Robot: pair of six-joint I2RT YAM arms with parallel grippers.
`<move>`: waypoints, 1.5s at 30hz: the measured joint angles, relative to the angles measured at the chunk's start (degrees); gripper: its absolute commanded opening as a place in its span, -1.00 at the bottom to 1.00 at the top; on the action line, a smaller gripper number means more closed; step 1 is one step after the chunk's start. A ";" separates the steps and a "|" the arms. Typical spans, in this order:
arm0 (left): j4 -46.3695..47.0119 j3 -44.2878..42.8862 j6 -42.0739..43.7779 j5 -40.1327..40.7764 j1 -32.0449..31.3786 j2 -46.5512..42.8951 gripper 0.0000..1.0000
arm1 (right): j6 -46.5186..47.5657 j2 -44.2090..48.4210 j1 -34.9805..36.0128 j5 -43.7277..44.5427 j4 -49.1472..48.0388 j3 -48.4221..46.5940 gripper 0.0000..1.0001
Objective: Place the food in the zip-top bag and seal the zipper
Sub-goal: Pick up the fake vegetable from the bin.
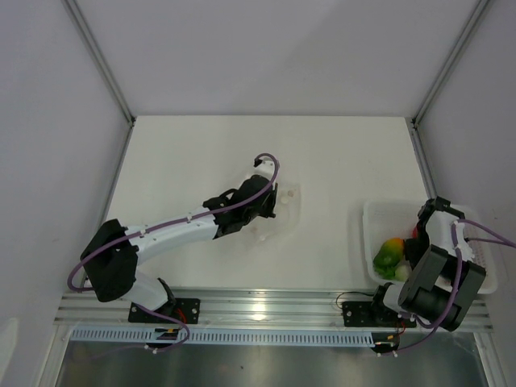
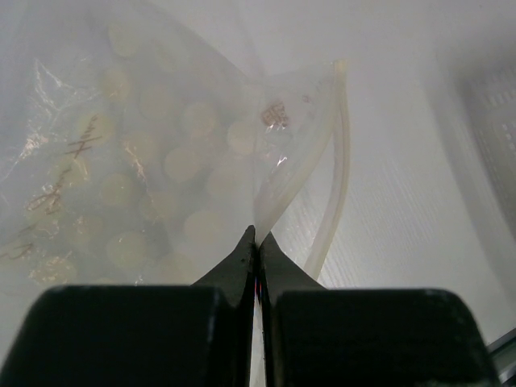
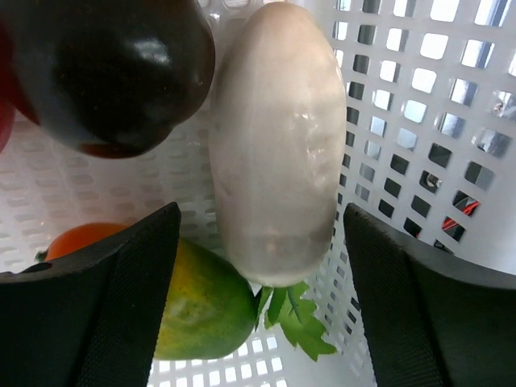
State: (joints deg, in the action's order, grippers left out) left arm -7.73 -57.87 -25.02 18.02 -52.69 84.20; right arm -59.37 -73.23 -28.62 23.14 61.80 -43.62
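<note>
From above, the bag (image 1: 289, 211) lies central on the table (image 1: 185, 153), with food (image 1: 389, 255) in the right basket (image 1: 368, 216); left wrist: left end effector (image 2: 256, 242) clenched on the bag's limp, probably slippery edge; right wrist: right end effector (image 3: 262, 242) released astride the smooth, seemingly stiff radish (image 3: 274, 137), best pinched mid-body.

Table (image 1: 185, 153): white, matte, rectangular. Closed in by pale panels (image 1: 258, 56) at far, left and right edges. Bounded at near edge by aluminium rail (image 1: 266, 302). Carries two items. Clear, crinkly zip-top bag (image 1: 289, 205) near centre, slightly toward near edge. White slotted basket (image 1: 368, 242) at right edge, toward near right corner, well apart from bag.
</note>
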 measured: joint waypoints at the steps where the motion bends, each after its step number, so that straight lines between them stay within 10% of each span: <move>1: 0.00 0.02 -0.02 -0.13 0.04 0.02 -0.99 | -0.02 -0.35 0.00 0.04 -0.26 0.15 0.58; 12: 0.15 0.02 -0.02 -0.52 0.22 0.00 -0.99 | 0.11 -1.40 0.94 0.46 -2.08 1.14 -0.08; 19: 0.26 0.02 0.00 -0.66 0.24 0.00 -0.99 | -0.24 -0.98 3.56 0.48 -0.31 0.63 -0.99; 35: 0.57 0.02 0.00 -1.81 0.37 0.02 -0.99 | 8.92 19.71 6.38 0.24 5.68 -13.51 -1.00; 45: 1.29 0.02 0.00 -3.74 0.37 0.02 -0.99 | 21.94 28.28 21.29 -14.29 -4.31 -16.44 -1.00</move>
State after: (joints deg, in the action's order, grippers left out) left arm -6.44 -57.84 -25.02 14.28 -52.31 84.23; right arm -37.43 -44.95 -7.33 8.84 57.49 -60.05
